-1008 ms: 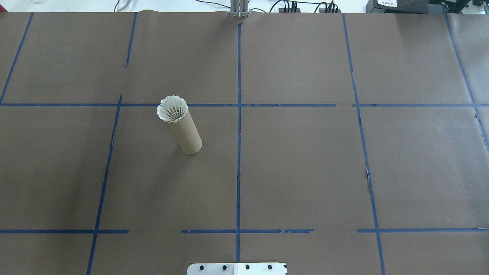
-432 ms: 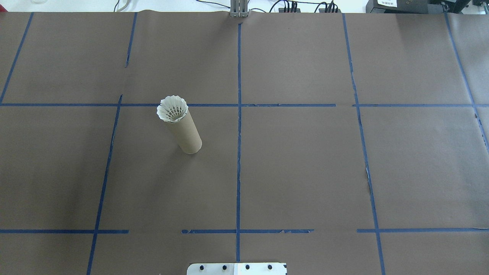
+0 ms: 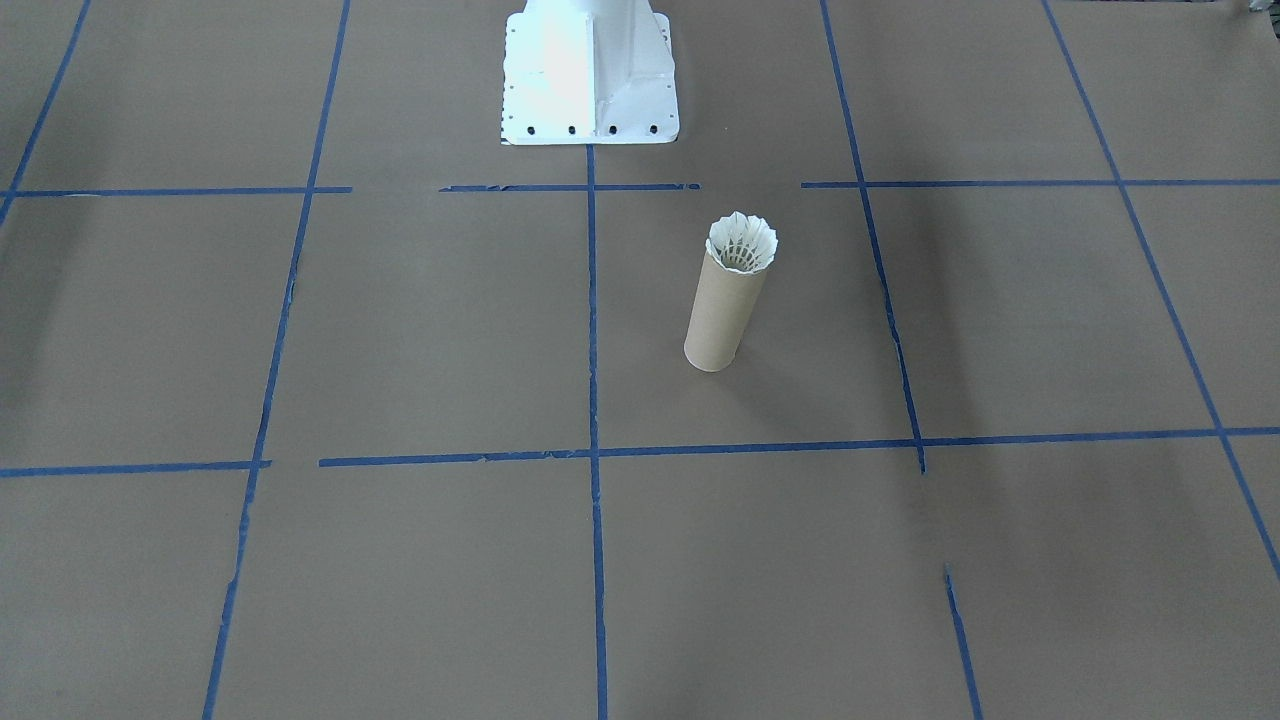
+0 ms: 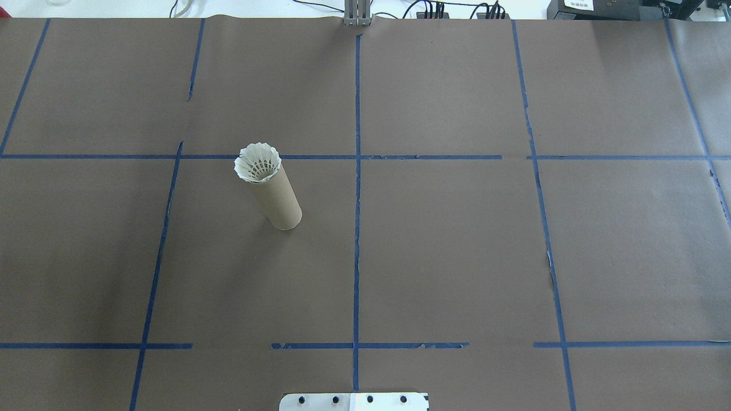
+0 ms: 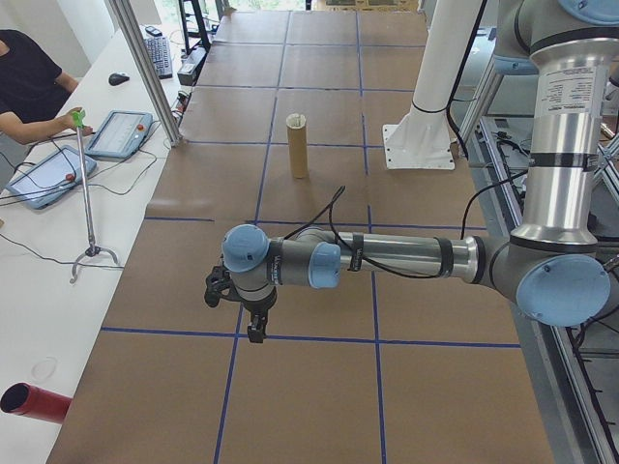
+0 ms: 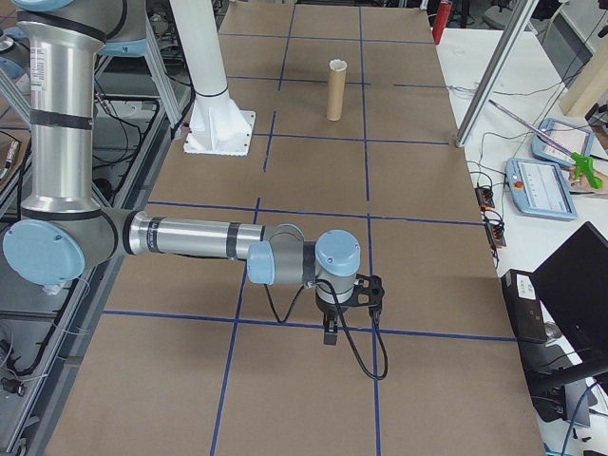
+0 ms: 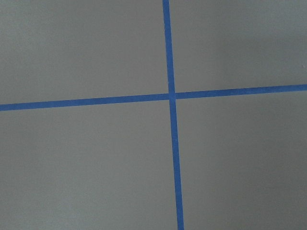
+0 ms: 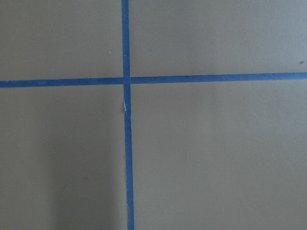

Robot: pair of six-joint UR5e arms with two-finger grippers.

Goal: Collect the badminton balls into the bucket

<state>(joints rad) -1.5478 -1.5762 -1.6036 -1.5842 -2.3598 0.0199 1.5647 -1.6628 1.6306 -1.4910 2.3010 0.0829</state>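
The shuttlecock (image 4: 258, 162), white with its feather skirt fanning upward, is sitting in the mouth of the brown cardboard tube (image 4: 277, 200), which is standing upright on the desk (image 4: 457, 257). Brown paper gridded with blue tape (image 4: 357, 228) is covering the desk. Both tools, left tool (image 5: 239, 311) and right tool (image 6: 344, 309), are hanging over the desk, and whether they are open I cannot tell

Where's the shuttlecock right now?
The shuttlecock sits feathers-up in the mouth of the upright cardboard tube, left of the centre tape line in the overhead view.
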